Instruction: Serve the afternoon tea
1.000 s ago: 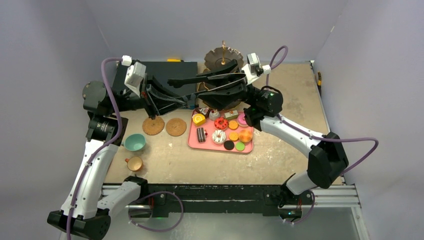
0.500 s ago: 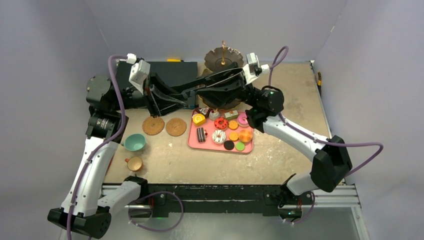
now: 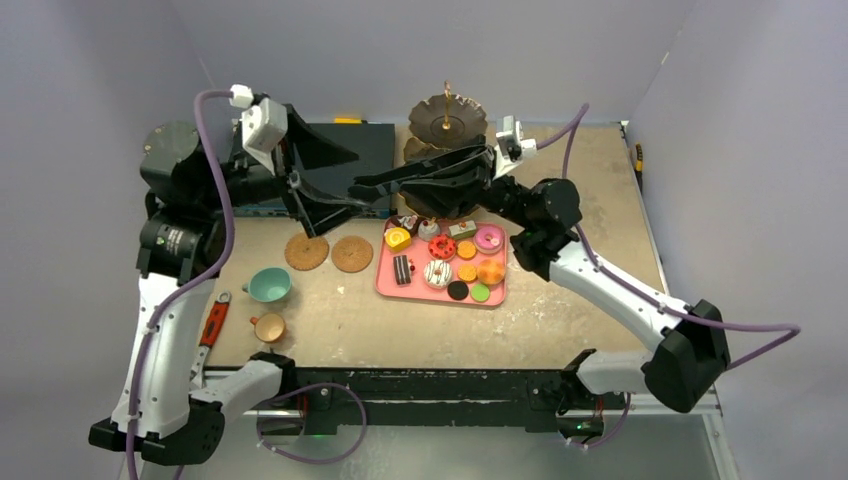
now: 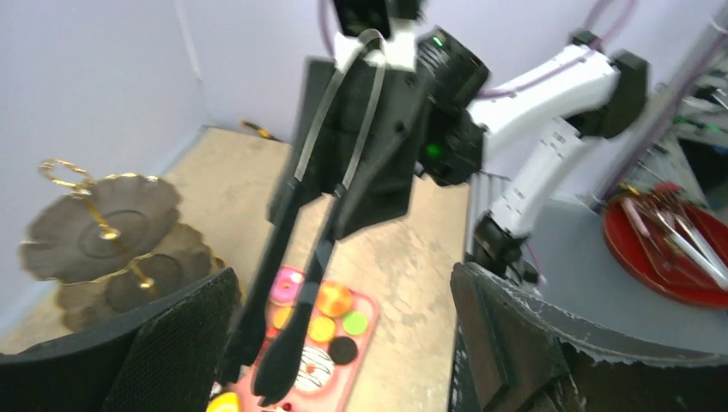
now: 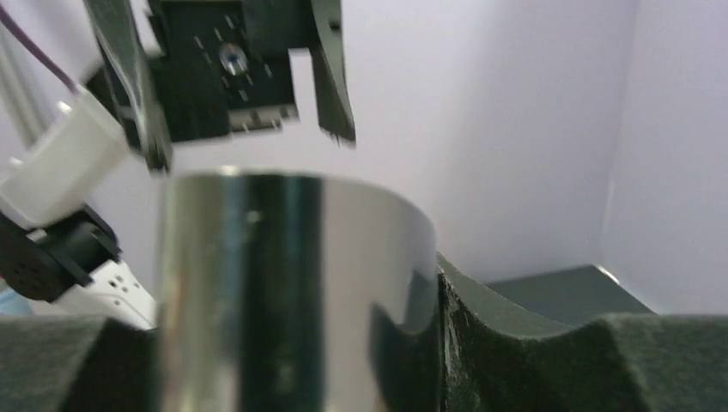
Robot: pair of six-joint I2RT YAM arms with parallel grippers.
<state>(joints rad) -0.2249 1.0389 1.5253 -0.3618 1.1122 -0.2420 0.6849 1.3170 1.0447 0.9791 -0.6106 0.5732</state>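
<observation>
Right jaws clamp black tongs (image 4: pixel 282 360); left jaws gape.

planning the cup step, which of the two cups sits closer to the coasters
The teal cup, the larger one: it sits close to the nearest woven coaster; the smaller tan cup is nearer the table's front edge.

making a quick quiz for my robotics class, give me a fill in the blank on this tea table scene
1. The right gripper is shut on the black tongs, which hang over the ___ tray.
2. The left gripper has its jaws standing ___.
3. ___ woven coasters lie bare beside the tray.
Missing words: pink, open, two.
</observation>
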